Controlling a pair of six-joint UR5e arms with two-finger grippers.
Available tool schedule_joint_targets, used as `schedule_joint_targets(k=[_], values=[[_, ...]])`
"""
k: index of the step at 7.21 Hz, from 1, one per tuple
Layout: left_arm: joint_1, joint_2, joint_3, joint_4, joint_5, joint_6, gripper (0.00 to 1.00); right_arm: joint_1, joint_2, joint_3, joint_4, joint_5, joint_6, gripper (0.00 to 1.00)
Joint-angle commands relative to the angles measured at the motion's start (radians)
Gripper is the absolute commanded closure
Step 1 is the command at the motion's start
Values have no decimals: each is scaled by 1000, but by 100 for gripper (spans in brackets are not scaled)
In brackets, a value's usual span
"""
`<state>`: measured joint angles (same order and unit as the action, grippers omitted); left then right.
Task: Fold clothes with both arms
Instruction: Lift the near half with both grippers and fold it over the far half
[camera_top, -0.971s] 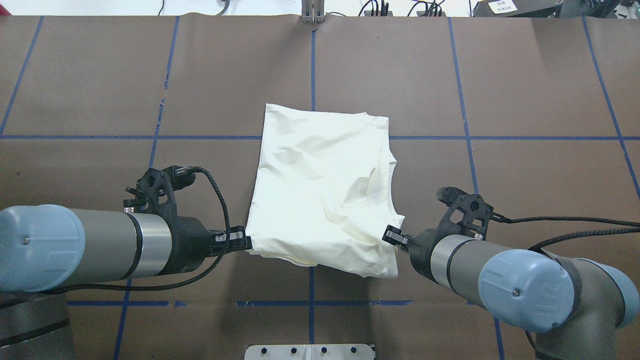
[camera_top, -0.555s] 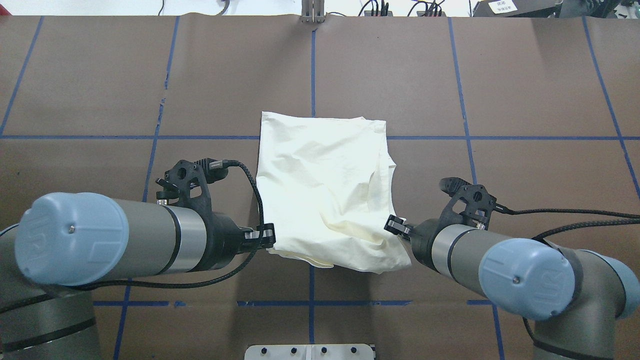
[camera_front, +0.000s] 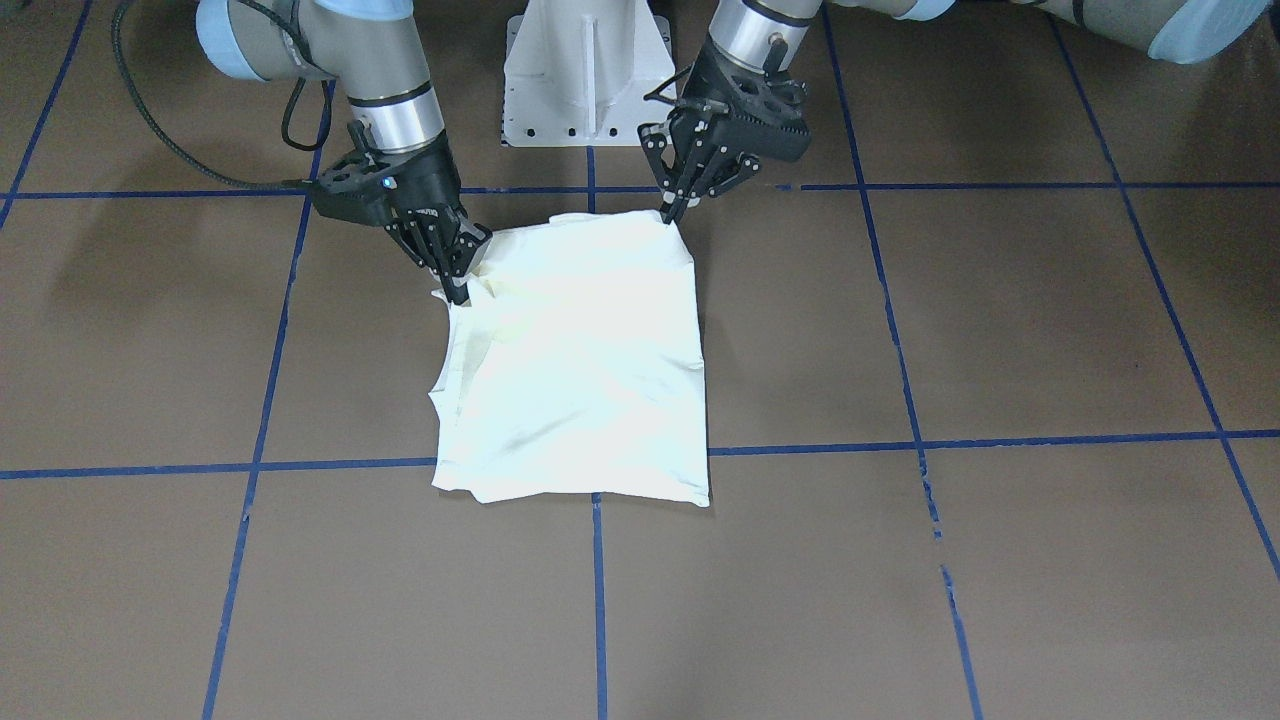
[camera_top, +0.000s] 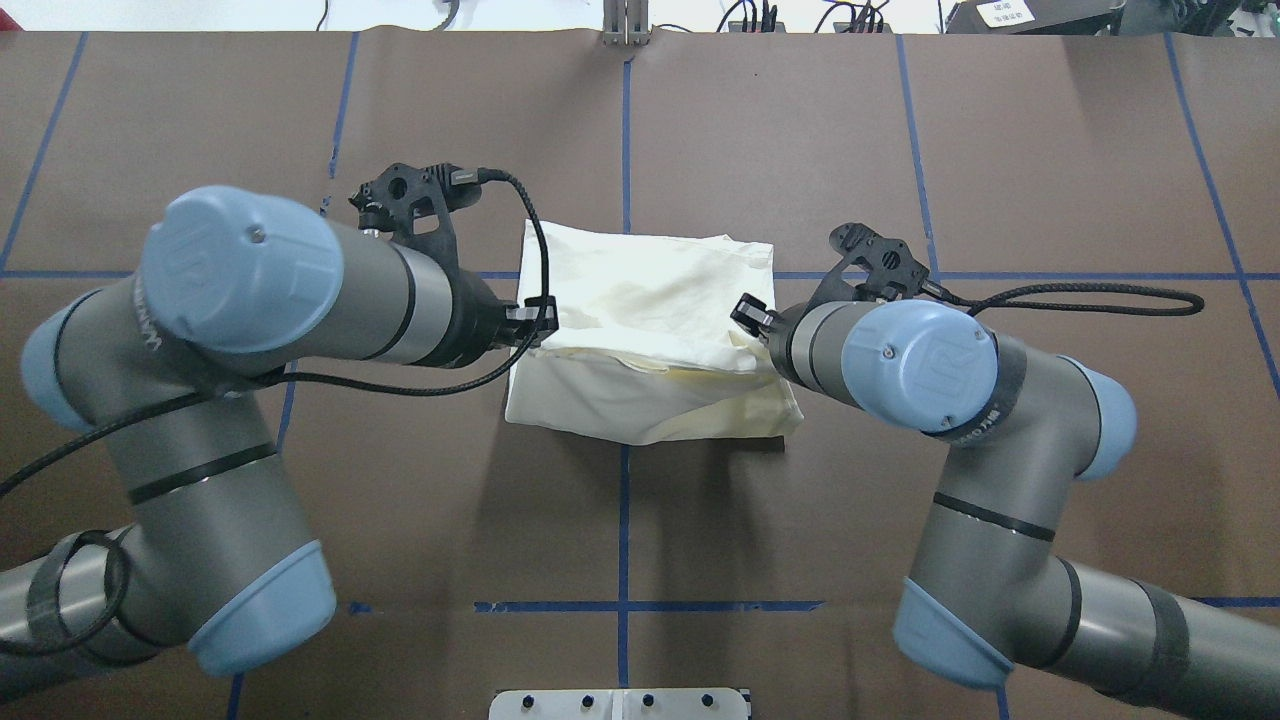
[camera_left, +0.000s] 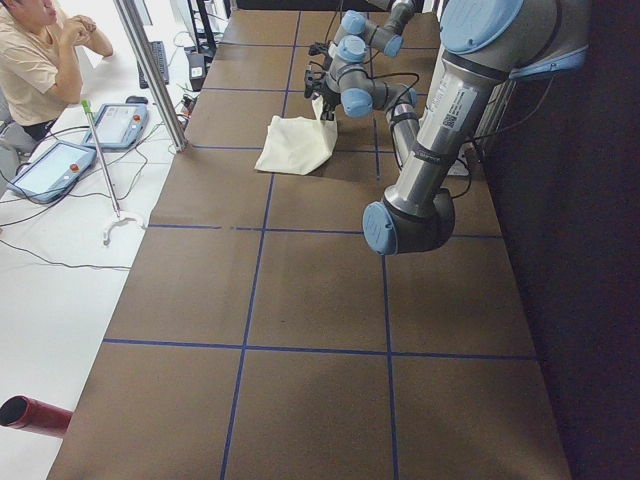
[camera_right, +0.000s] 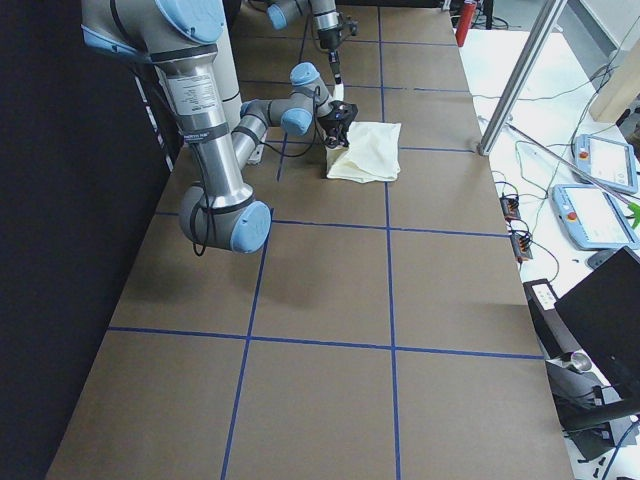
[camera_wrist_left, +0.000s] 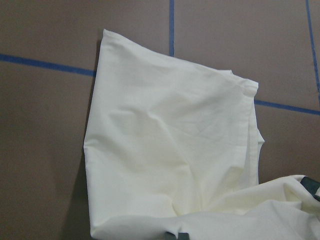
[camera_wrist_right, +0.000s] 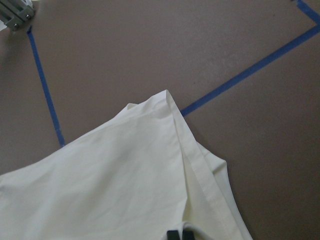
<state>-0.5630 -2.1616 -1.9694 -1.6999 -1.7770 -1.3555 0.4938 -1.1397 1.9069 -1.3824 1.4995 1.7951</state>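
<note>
The cream-white shirt (camera_top: 650, 300) lies mid-table, plain side up; its print is hidden. Its near edge is lifted and doubled back toward the far edge. My left gripper (camera_top: 535, 320) is shut on the shirt's near-left corner. My right gripper (camera_top: 748, 315) is shut on the near-right corner. In the front-facing view the shirt (camera_front: 580, 380) lies flat at its far part, with the left gripper (camera_front: 672, 210) and right gripper (camera_front: 458, 290) holding the raised edge. The left wrist view shows the shirt (camera_wrist_left: 175, 145) spread below, the right wrist view its hemmed corner (camera_wrist_right: 150, 165).
The white pedestal base (camera_front: 585, 80) stands at the robot's side of the table. Blue tape lines (camera_top: 624, 150) grid the brown table top. An operator (camera_left: 35, 60) sits beyond the table's far side, with teach pendants (camera_left: 60, 165) beside.
Both arms have moved forward, away from the robot's base, carrying the shirt's near edge up and over toward its far edge. The shirt's visible length has shortened.
</note>
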Motion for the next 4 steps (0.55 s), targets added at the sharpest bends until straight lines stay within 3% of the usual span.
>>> schedule_joint_targets(k=[1, 4], values=[[-60, -105, 186, -33, -1, 54, 100, 64, 78, -134, 3, 24, -17, 100], [-80, -153, 439, -213, 8, 82, 100, 81, 166, -301, 11, 24, -26, 100]])
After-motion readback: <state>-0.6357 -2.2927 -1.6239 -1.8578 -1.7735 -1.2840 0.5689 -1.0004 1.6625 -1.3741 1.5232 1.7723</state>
